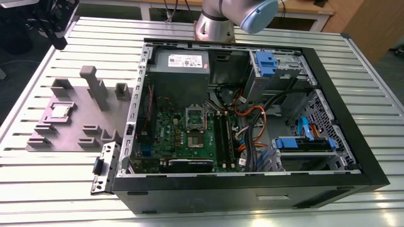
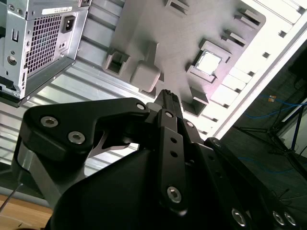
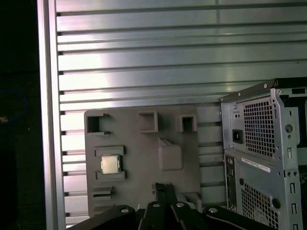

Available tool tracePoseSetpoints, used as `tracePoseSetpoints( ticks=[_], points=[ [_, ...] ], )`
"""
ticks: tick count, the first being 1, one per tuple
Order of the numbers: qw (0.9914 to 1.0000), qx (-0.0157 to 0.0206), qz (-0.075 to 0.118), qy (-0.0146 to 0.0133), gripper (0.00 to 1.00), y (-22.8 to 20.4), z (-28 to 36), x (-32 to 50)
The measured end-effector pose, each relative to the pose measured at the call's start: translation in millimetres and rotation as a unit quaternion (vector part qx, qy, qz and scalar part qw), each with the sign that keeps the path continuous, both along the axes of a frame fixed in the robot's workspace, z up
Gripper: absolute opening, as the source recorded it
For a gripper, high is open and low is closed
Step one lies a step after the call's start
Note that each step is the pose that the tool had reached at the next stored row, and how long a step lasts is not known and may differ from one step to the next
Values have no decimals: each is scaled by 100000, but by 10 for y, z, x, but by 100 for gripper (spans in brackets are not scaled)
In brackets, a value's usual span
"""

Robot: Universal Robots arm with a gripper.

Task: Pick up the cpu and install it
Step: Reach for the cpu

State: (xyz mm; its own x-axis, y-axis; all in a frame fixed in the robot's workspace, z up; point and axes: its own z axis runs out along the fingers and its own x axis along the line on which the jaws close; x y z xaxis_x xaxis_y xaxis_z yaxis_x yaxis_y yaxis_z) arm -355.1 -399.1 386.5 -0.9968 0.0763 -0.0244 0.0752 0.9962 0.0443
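gripper: hanging well clear of tray, jaws closed, gripping nothing.
cpu: sitting in pocket nr tray's edge, open above.
case: lying beside tray.

The cpu shines silver against a matte grey tray, the table is silver with a ribbed pattern of parallel slats, the case is black with a green motherboard, blue latches and orange cables inside, and the gripper is black with silver screws.
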Motion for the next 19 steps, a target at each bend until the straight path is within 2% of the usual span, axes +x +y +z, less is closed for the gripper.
tracePoseSetpoints(
  ticks=[6,13,19],
  points=[
    [100000,-1,4,-1,11,0,0,-51],
    [100000,-1,1,-2,11,0,-11,-221],
    [100000,4,9,-5,11,-7,-47,-367]
  ],
)
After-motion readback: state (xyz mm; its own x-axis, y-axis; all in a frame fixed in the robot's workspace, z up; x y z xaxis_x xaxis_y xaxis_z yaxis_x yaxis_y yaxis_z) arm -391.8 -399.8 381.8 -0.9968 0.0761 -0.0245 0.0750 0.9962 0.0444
